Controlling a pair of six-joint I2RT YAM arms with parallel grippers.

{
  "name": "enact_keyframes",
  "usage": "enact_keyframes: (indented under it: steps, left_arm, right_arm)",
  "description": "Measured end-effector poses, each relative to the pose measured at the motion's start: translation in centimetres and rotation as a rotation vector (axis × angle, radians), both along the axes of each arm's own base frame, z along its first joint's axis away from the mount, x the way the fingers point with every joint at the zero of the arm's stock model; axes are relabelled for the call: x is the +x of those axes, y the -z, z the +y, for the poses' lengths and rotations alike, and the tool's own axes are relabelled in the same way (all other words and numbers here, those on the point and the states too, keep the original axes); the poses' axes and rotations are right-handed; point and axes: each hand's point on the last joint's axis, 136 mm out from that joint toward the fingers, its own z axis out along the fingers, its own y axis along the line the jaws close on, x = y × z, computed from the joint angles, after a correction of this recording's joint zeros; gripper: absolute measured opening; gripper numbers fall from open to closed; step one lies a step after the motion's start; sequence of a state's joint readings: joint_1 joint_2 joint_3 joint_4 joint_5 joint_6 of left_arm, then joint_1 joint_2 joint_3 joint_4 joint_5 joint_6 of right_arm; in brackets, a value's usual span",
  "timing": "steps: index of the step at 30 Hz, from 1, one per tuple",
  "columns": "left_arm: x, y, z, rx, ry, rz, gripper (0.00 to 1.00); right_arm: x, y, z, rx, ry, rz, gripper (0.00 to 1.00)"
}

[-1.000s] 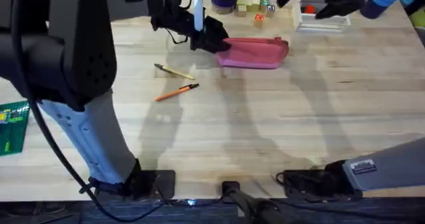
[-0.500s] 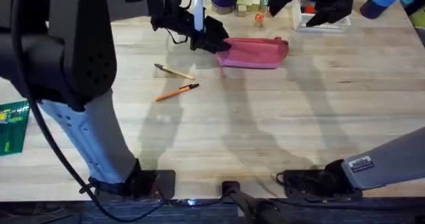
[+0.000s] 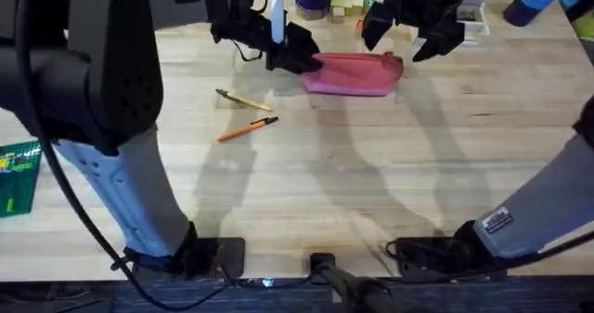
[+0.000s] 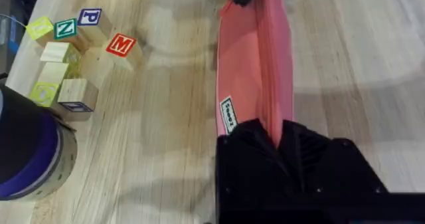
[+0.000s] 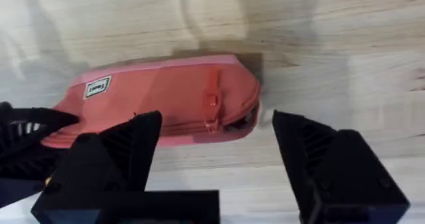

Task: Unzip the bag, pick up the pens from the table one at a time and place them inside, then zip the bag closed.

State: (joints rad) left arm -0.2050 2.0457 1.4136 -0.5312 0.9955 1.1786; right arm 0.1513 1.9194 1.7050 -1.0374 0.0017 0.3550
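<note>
Left gripper (image 3: 302,58) clamped on the near end of the pink bag (image 3: 357,73) at the table's (image 3: 371,192) far side, likely anchoring it, while the right gripper (image 5: 212,161), fingers apart, hovers over the zipper pull (image 5: 211,104); pens (image 3: 247,127) wait beside it.

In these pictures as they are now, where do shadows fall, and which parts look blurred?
Overhead view: soft arm shadows cross the table below the bag; the left arm rises large, dark and blurred at the left. Left wrist view: a faint shadow lies on the wood beside the bag. Right wrist view: the right claw looks soft; the bag's zipper pull is readable.
</note>
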Motion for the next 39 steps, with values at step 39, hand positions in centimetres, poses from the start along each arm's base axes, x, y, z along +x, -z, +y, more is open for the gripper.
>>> enact_keyframes:
  steps: [39]
  left_arm:
    - [0.0, 0.0, 0.0, 0.000, 0.000, 0.000, 0.042]
  right_arm:
    - [0.8, 2.3, 1.4, 0.024, -0.234, 0.011, 0.797]
